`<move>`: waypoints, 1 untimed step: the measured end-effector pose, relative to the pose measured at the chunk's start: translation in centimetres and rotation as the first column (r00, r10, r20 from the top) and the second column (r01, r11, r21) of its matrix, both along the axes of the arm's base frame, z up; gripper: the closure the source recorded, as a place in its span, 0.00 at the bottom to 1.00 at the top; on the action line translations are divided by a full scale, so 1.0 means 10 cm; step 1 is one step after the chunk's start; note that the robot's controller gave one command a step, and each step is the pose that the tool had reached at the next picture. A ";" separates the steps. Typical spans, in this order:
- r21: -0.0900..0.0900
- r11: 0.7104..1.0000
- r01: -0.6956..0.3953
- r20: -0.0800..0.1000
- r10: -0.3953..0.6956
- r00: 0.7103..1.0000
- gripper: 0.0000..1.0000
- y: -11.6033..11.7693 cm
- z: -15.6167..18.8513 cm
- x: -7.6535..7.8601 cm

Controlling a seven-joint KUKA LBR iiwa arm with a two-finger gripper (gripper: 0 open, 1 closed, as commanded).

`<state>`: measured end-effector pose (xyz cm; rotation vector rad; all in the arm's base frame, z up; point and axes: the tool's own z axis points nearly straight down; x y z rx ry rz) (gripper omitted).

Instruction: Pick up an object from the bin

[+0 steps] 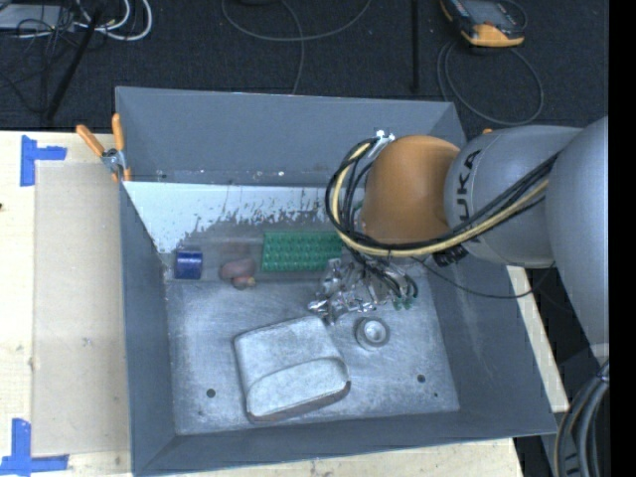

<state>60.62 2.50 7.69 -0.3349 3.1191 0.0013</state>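
Grey metal bin (149, 366), 5 loose things on its floor, none heaped.

Arm enters from the right; orange wrist cover (407, 189) with black and yellow cables (343, 202) looped round it sits over the bin's right half.

Hand (343, 301) is low in the bin, right of centre. Cannot tell whether it is spread or pressed together: the metal parts there read as 1 tangle. Nothing seen pinched in it.

Things nearest the hand:
1. Green studded plate (298, 251), flat near the back wall, just up and left of the hand; its right end runs under the wrist.
2. Round metal piece (372, 333), shiny, just below and right of the hand; touching or not, cannot tell.
3. Grey padded slab (291, 371), largest item, lying flat in the front middle; its upper right corner is just below the hand.

Further off, along the back left: pinkish-brown lump (238, 272) beside the plate's left end, and a small blue cylinder (188, 263) left of that, well apart from the hand.
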 end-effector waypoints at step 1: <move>0.001 0.999 0.036 0.005 -0.036 0.999 1.00 0.25 1.19 -0.04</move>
